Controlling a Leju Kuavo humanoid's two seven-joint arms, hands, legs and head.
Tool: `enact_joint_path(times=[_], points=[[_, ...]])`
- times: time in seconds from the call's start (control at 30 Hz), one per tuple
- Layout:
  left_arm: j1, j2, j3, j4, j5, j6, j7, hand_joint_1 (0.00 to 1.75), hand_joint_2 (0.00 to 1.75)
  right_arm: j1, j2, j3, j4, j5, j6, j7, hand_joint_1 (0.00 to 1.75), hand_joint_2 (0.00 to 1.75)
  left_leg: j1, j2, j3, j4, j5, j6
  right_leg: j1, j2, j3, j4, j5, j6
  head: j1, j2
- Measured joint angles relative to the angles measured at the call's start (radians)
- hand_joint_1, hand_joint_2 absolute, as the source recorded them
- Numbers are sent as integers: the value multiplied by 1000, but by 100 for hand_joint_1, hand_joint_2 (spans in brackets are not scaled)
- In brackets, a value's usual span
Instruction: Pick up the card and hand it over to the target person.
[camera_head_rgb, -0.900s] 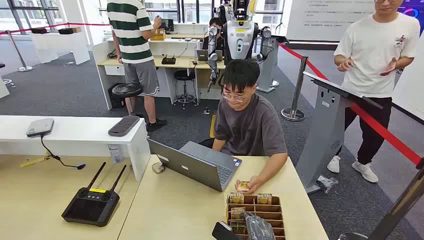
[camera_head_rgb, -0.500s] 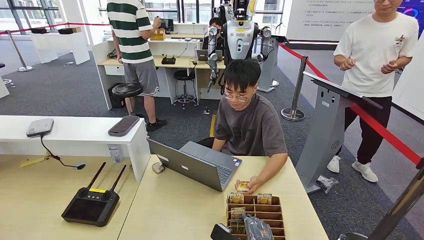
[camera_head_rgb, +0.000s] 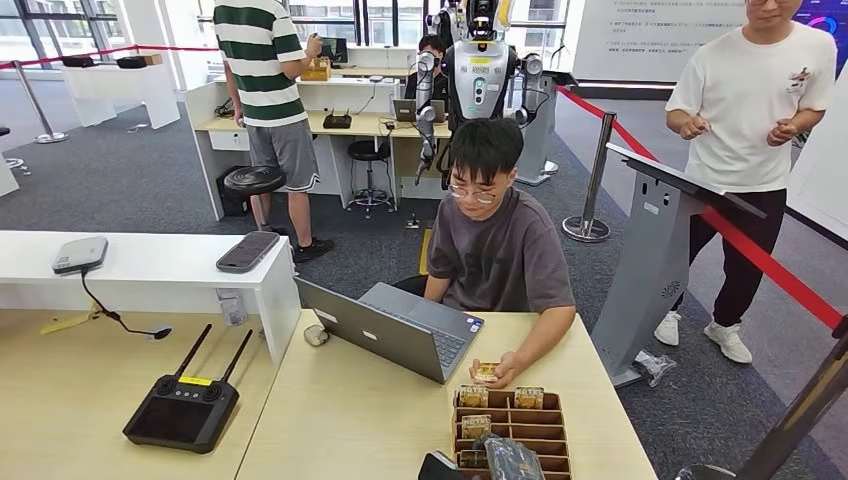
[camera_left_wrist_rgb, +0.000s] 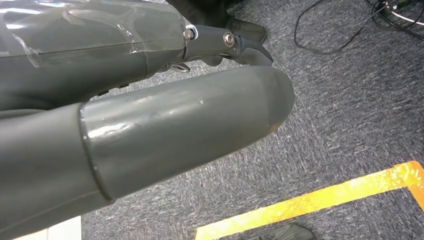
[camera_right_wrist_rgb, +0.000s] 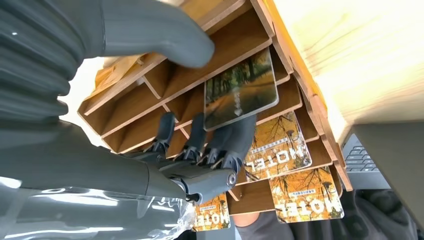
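A wooden card rack (camera_head_rgb: 512, 413) stands at the table's near edge, with "MOTEL" cards (camera_right_wrist_rgb: 277, 150) in its slots. My right hand (camera_head_rgb: 497, 458) reaches over the rack. In the right wrist view one card (camera_right_wrist_rgb: 240, 90) sticks out of its slot; the fingers (camera_right_wrist_rgb: 197, 132) touch its lower edge, and the thumb (camera_right_wrist_rgb: 150, 30) stays apart above it. A seated person (camera_head_rgb: 490, 250) in a grey shirt holds another card (camera_head_rgb: 487, 373) just beyond the rack. My left hand (camera_left_wrist_rgb: 150, 125) hangs over the carpet, holding nothing.
An open laptop (camera_head_rgb: 390, 335) sits left of the rack. A black controller with antennas (camera_head_rgb: 183, 405) lies on the left table. One person in a white T-shirt (camera_head_rgb: 745, 110) stands at the right by a grey stand (camera_head_rgb: 655, 250). Another stands at the far desks.
My right hand has crept slightly left over the rack. The standing person at the right still holds both hands apart. The seated person has not moved.
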Motion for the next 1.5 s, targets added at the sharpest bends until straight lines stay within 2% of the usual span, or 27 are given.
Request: enact_joint_path(times=[0.13,0.63,1.17,1.37,1.5], points=[[1,0,3,0,-1,0,-2,0,0,2,-5,-5,-23,-8,-2,1,130,175,0,0,0,0,0,0,0,0,0,0,0,0,0,0],[2,-1,10,1,-2,0,-4,0,0,3,-10,-5,-43,-18,-16,-17,139,175,0,1,0,-2,1,1,0,0,0,-2,2,-1,0,0],[11,4,35,2,1,6,-18,0,0,-29,-166,-44,-472,18,79,72,151,175,-1,-1,-3,1,1,1,-1,-1,-3,1,1,0,0,0],[14,4,39,3,1,7,-21,0,0,-49,-194,-90,-536,20,77,101,150,175,-1,-1,-3,2,0,0,-1,-1,-2,2,-1,0,0,0],[13,2,36,1,-5,5,-17,0,0,-71,-191,-119,-495,49,38,109,153,175,-1,-1,-3,0,2,1,-1,-2,-2,0,1,-1,0,0]])
